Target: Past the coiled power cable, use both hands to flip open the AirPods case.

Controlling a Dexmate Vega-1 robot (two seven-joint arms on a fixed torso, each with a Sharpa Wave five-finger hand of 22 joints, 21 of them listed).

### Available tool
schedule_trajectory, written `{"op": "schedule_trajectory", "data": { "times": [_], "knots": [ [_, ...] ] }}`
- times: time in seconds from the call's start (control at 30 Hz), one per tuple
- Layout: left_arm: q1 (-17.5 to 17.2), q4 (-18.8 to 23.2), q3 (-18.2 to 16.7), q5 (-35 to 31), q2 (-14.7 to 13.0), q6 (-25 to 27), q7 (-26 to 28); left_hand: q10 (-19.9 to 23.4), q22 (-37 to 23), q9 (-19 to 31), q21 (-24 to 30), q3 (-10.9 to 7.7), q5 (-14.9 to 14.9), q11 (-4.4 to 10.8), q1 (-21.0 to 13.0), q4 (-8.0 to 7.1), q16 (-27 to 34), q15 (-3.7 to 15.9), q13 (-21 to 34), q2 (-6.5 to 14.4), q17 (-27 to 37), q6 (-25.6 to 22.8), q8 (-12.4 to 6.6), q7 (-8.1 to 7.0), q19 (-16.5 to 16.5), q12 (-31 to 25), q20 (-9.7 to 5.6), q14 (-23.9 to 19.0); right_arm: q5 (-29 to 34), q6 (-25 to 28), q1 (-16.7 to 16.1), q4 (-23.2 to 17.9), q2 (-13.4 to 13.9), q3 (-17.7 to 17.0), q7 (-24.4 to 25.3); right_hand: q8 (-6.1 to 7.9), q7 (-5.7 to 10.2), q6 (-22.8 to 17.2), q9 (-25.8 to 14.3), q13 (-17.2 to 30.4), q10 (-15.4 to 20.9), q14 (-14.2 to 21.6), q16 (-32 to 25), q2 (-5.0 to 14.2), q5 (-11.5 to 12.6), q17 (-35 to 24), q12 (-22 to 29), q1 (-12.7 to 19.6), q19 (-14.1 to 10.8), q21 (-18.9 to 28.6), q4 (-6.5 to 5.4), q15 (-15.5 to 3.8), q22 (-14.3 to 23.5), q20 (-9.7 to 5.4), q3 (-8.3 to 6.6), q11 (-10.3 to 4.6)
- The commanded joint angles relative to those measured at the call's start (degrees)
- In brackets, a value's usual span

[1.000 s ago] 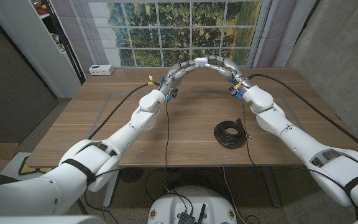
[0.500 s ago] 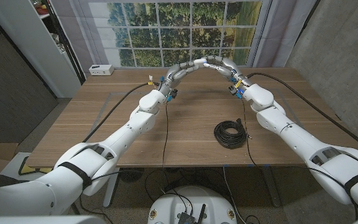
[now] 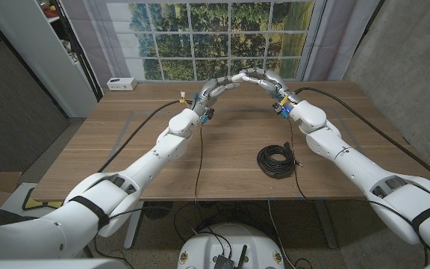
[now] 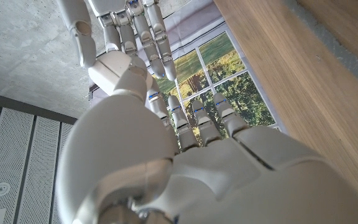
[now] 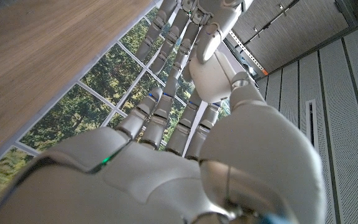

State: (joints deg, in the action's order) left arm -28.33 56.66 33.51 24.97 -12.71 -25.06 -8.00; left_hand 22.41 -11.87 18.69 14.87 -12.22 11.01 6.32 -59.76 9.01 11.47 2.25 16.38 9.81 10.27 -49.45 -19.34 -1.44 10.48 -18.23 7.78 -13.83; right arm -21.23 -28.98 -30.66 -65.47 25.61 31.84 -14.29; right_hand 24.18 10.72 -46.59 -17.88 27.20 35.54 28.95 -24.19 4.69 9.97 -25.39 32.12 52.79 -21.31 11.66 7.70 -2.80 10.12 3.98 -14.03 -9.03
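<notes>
Head view: left hand [image 3: 216, 88] and right hand [image 3: 262, 78] are meeting fingertip to fingertip at twelve o'clock — grasp indeterminable, AirPods case hidden. Coiled power cable [image 3: 278, 160] is lying at five o'clock.

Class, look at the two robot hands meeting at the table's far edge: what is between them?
The left hand and right hand meet fingertip to fingertip. Whatever lies between them is covered; no AirPods case is visible.

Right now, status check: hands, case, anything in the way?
Left hand and right hand meet raised past the table's far edge. AirPods case not discernible between them. Black coiled power cable lies on the wooden table, nearer than both hands.
</notes>
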Motion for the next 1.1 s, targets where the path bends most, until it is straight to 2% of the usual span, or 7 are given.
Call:
{"op": "schedule_trajectory", "data": {
  "times": [0.03, 0.27, 0.3, 0.33, 0.5, 0.93, 1.1],
  "knots": [
    [0.66, -1.77, 0.02, 1.60, 0.60, -0.91, -2.78, 0.06, -0.32, 5.98, 0.22, -2.51, -0.25, -0.12, -0.71, -1.51, -0.07, 2.85, 0.22, -0.03, 0.12, -4.21, -3.00, -2.68, 0.39, -0.08, 0.17, -0.48, 1.52, -1.22, 0.74, 2.27, -1.14, 0.42, 1.68, 0.48, 0.26, -1.01, -0.18, 0.19, 0.65, 0.95, -0.40, 0.36, 0.42, -0.14, 0.33, 1.06, -0.84, 0.39, 0.43, -9.91, 0.20, -0.32, -0.30, -0.25],
    [0.93, -2.41, 0.08, 2.41, 0.47, -1.10, -5.16, -0.37, -0.39, 6.73, 0.23, -2.96, -0.22, -0.90, -0.98, -1.04, -0.36, 2.63, 0.27, -0.38, 0.01, -4.59, -3.40, -2.24, 0.11, 0.18, 0.30, -0.13, 1.88, -1.66, 1.49, 3.77, -1.67, 0.57, 2.04, 0.48, -0.04, -1.70, -0.08, 0.07, 0.83, 1.28, -0.37, 1.16, 0.31, -0.02, 0.32, 0.87, -0.75, 0.32, 0.15, -9.80, 0.20, -0.46, -0.36, -0.06],
    [0.95, -2.33, 0.16, 2.29, 0.35, -1.00, -5.23, -0.58, -0.41, 7.01, 0.24, -3.12, -0.18, -1.36, -0.93, -1.01, -0.40, 2.53, 0.29, -0.37, 0.02, -4.78, -3.56, -1.89, 0.03, 0.29, 0.39, -0.08, 1.89, -1.67, 1.51, 3.87, -1.76, 0.54, 2.22, 0.52, 0.10, -2.00, -0.05, 0.09, 0.94, 1.37, -0.43, 1.28, 0.28, -0.06, 0.37, 0.88, -0.73, 0.31, 0.15, -9.83, 0.21, -0.50, -0.35, -0.15],
    [1.04, -2.48, 0.18, 2.37, 0.33, -1.06, -5.60, -0.44, -0.42, 7.15, 0.26, -3.18, -0.16, -0.92, -0.89, -1.00, -0.43, 2.52, 0.29, -0.38, 0.02, -4.86, -3.64, -1.93, 0.01, 0.26, 0.39, -0.02, 1.94, -1.70, 1.59, 4.03, -1.81, 0.57, 2.26, 0.56, 0.10, -2.19, -0.04, 0.09, 1.01, 1.43, -0.45, 1.40, 0.27, -0.07, 0.39, 0.92, -0.71, 0.30, 0.15, -9.88, 0.21, -0.54, -0.38, -0.11],
    [0.83, -1.35, 0.31, 2.35, -0.43, 0.04, -6.07, -0.61, -0.44, 7.53, 0.25, -3.35, -0.10, -1.23, -0.78, -0.96, -0.46, 2.49, 0.32, -0.43, 0.03, -4.82, -3.74, -1.95, -0.15, 0.37, 0.59, 0.04, 2.07, -1.53, 2.13, 4.94, -2.17, 0.71, 2.46, 1.04, -0.29, -4.08, 0.06, 0.17, 1.48, 1.58, -0.44, 1.68, 0.19, -0.07, 0.61, 0.82, -0.74, 0.29, 0.12, -9.81, 0.21, -0.62, -0.29, 0.01],
    [-0.54, 4.39, 1.24, -1.25, -3.33, 4.12, -1.33, -0.43, -0.51, 8.53, 0.43, -4.01, 0.06, -1.22, -0.74, -0.83, -0.46, 2.41, 0.38, -0.26, 0.06, -4.39, -3.91, -1.75, -0.07, 0.40, 0.68, 0.02, 1.90, 0.69, 2.82, 5.71, -2.34, 1.09, 2.66, 1.76, -1.49, -7.58, 0.39, -0.12, 2.14, 2.74, 0.25, 1.87, 0.03, 0.70, 0.65, -2.22, -1.31, 0.43, -1.34, -9.31, 0.21, -0.60, 0.60, 0.69],
    [-0.94, 6.39, 1.65, -2.95, -4.32, 5.86, 0.91, -0.48, -0.53, 8.97, 0.54, -4.25, 0.03, -0.76, -0.62, -0.85, -0.41, 2.41, 0.41, -0.23, 0.08, -4.05, -3.92, -1.85, 0.03, 0.47, 0.82, -0.10, 2.02, 1.38, 2.85, 5.52, -2.10, 1.10, 3.01, 1.95, -2.17, -8.94, 0.65, -0.26, 2.54, 3.27, 0.52, 1.65, 0.06, 1.01, 0.71, -3.39, -1.61, 0.50, -1.71, -9.38, 0.20, -0.51, 0.99, 1.13]
  ]
}}
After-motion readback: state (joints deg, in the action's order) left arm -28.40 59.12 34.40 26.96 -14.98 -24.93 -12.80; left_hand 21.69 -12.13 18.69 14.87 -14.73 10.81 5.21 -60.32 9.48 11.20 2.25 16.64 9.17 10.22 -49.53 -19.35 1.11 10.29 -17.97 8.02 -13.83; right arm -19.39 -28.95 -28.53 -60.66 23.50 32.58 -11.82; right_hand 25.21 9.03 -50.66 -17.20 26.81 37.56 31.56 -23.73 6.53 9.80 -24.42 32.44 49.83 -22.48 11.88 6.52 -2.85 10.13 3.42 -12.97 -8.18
